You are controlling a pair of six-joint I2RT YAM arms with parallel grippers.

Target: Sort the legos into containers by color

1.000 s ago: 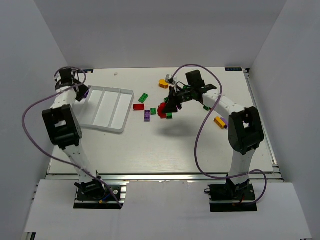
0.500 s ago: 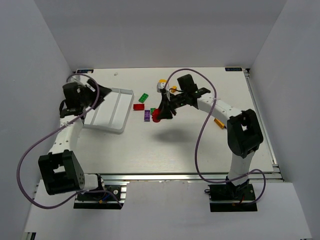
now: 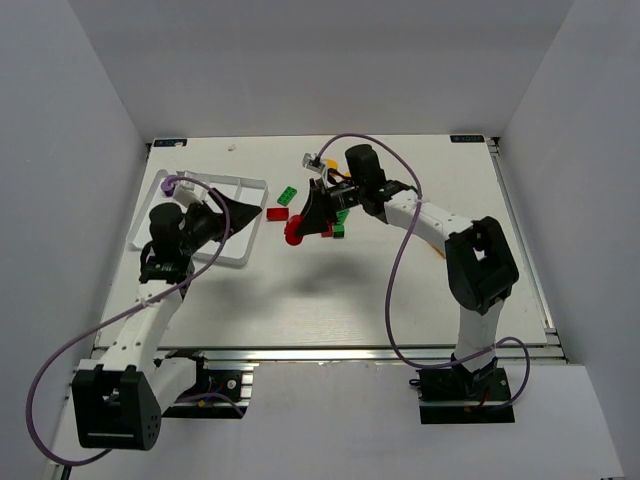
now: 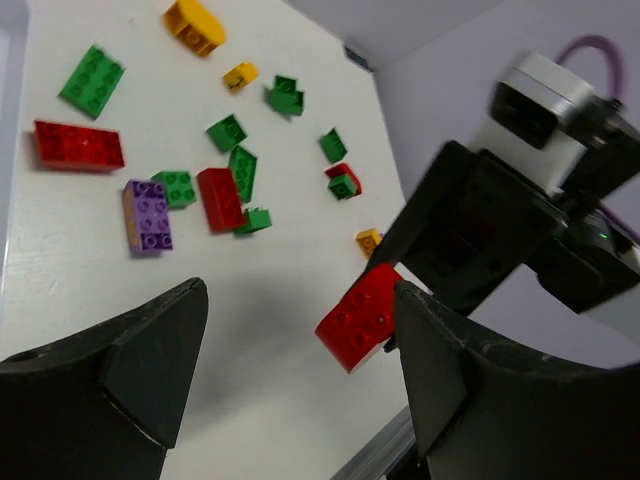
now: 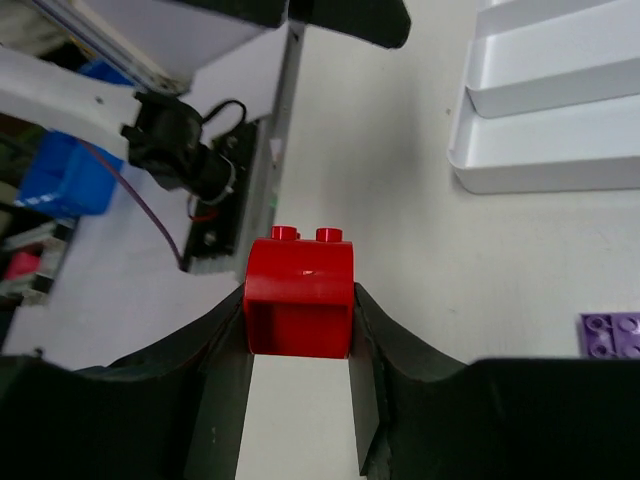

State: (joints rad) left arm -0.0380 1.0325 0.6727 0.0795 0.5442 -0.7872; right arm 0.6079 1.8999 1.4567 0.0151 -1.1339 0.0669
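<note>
White table top (image 3: pixel 300 300) fills the middle of the top view. Plain white enclosure around it: left wall (image 3: pixel 60 150), back wall (image 3: pixel 320 60), right wall (image 3: pixel 590 150). Aluminium rail (image 3: pixel 330 352) runs along the table's bottom edge, with a white board (image 3: pixel 330 420) below it. Dark left tag (image 3: pixel 168 141) and right tag (image 3: pixel 468 138) sit at the upper corners. Small white speck (image 3: pixel 232 147) lies upper left of centre. In the right wrist view there's a blurred blue bin (image 5: pixel 55 175) at the left edge.

Counted from the left wrist view, there are eight small green studded plastic bricks (image 4: pixel 90 80), one of them tucked under a red piece. There are four red studded plastic bricks (image 4: pixel 78 145), counting the lifted red brick (image 5: pixel 300 290). Three orange-yellow plastic bricks (image 4: pixel 195 25) show, one purple studded brick (image 4: pixel 148 215), and one white rectangular plastic tray (image 5: pixel 540 110).
</note>
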